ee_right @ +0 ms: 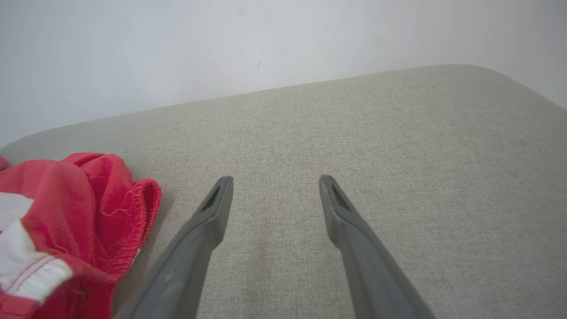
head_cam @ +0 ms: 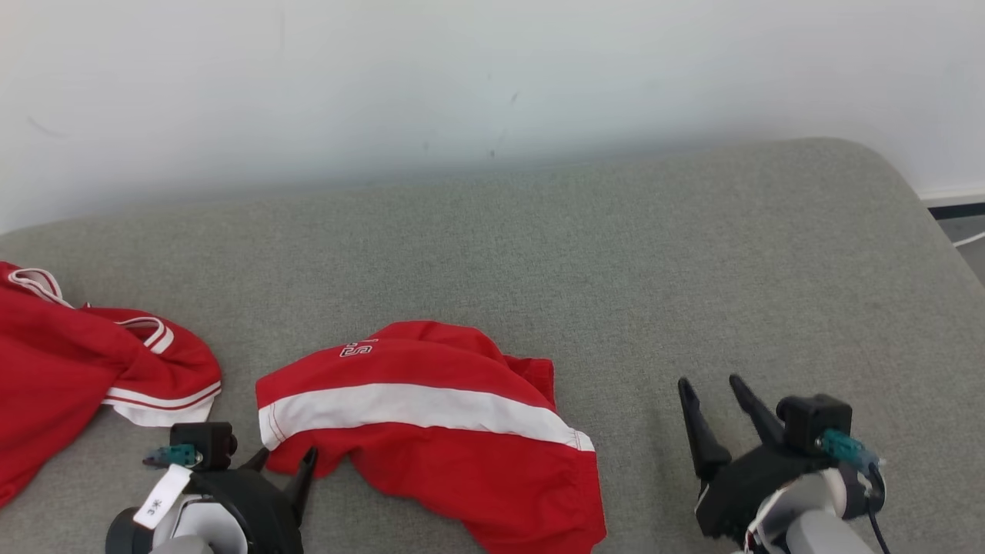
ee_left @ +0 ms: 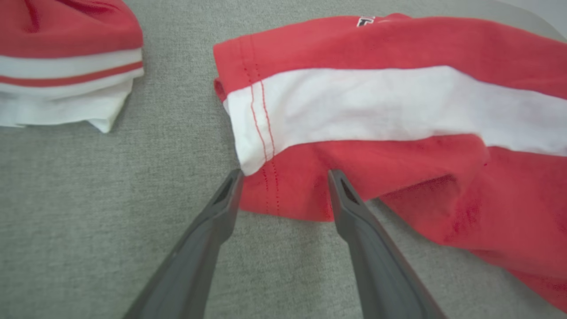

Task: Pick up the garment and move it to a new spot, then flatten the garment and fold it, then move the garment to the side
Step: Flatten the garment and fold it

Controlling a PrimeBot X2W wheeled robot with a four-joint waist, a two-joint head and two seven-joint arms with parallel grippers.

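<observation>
The garment [head_cam: 431,415] is a crumpled red piece with a broad white stripe and a small logo, lying on the grey padded surface [head_cam: 616,254] near its front edge. My left gripper [head_cam: 286,458] is open at the garment's near-left corner. In the left wrist view the garment [ee_left: 376,102] spreads to the right and my left gripper [ee_left: 285,177] has its two tips wide apart, straddling the red hem below the stripe. My right gripper [head_cam: 709,382] stands open over bare fabric, well to the right of the garment. The right wrist view shows this gripper [ee_right: 275,179] with the garment [ee_right: 66,199] to its left.
A second red garment with white trim [head_cam: 61,362] lies bunched at the far left of the surface, and its striped cuff [ee_left: 66,66] shows in the left wrist view. A pale wall [head_cam: 492,77] runs behind. The surface rounds off at the right, with floor [head_cam: 966,227] beyond.
</observation>
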